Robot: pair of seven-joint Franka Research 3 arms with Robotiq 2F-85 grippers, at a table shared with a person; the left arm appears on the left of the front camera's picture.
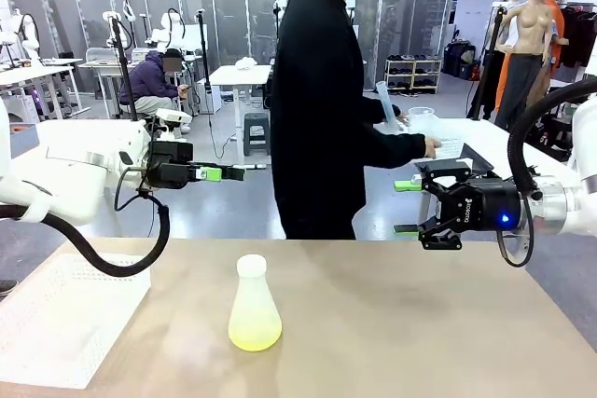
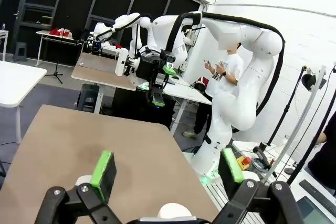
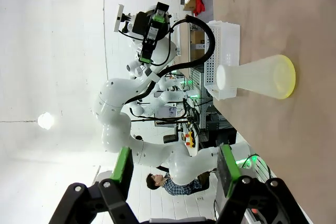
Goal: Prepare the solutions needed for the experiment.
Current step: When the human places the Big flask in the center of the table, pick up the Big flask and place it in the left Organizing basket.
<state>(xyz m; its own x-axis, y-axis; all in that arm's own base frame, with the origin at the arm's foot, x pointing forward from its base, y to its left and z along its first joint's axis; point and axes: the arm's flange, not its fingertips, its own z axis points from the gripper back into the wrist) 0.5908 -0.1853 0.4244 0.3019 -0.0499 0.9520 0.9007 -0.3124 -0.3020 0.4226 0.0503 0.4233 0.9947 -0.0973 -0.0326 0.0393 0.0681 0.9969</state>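
Solution (image 1: pixel 254 333): shallow yellow-green layer in a translucent Erlenmeyer flask (image 1: pixel 255 291); flask upright near mid-table, right of white mesh tray (image 1: pixel 56 319) | left gripper (image 1: pixel 229 172): raised at left; fingers spread wide, empty | right gripper (image 1: pixel 405 207): raised at right; fingers wide apart, empty

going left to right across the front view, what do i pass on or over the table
white basket → conical flask holding the yellow-green solution → right pincer, open
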